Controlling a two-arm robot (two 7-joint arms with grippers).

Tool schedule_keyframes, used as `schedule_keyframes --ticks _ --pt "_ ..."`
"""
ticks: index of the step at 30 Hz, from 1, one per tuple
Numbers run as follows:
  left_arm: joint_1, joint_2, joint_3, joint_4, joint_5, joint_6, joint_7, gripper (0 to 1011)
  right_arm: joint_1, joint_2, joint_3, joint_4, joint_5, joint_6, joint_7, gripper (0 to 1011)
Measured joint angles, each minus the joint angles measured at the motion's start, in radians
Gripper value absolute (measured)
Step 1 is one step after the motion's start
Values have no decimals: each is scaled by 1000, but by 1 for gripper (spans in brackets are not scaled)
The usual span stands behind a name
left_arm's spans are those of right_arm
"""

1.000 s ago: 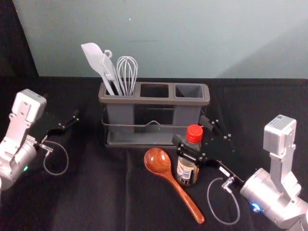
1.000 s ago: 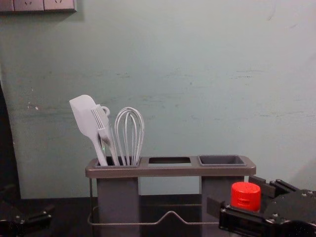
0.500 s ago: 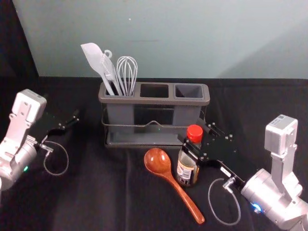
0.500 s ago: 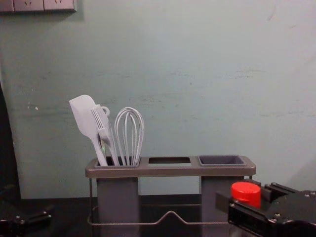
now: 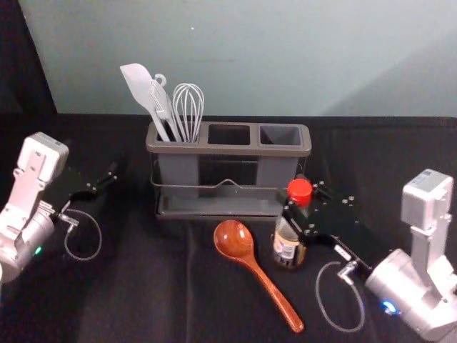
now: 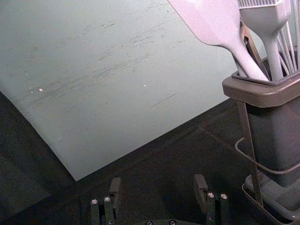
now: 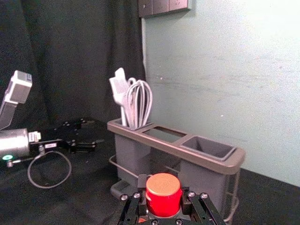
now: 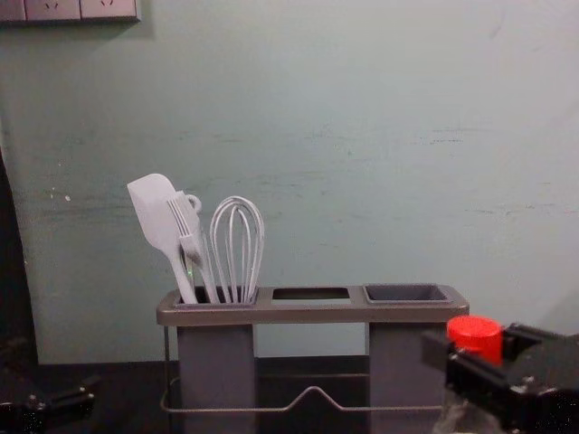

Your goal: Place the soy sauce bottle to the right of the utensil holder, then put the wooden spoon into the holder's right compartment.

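Soy sauce bottle [image 5: 288, 250] and right gripper [image 5: 298, 200] shifted rightward, now right of centre frame; pincer clenched on bottle. Left gripper [image 5: 108, 174] parked, mid-left, fingers spread.

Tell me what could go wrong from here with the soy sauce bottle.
The right gripper holds the bottle up near its red cap, so the lower part might swing or tilt. The utensil holder stands close behind and could get bumped. The wooden spoon lies just beside the bottle, so a low sideways move might nudge it.

There is one bottle [image 5: 285, 251]; one spoon [image 5: 234, 240]; one holder [image 5: 228, 149]; three compartments [image 5: 280, 134]; one spatula [image 5: 140, 86]; one brush [image 8: 185, 217]; one whisk [image 5: 189, 114].
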Motion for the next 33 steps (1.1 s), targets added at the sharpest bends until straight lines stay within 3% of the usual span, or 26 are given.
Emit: schedule_keyframes --ticks 10,19,25,33 --pt "0 0 0 0 0 0 0 1000 -40 4 87 -19 7 -15 -14 392" --pt "0 0 0 0 0 0 0 1000 -42 -6 150 2 23 -22 -14 392" --pt "0 0 0 0 0 0 0 1000 -12 -30 170 55 47 -58 16 392" --pt "0 0 0 0 0 0 0 1000 49 -52 169 133 66 -69 47 392"
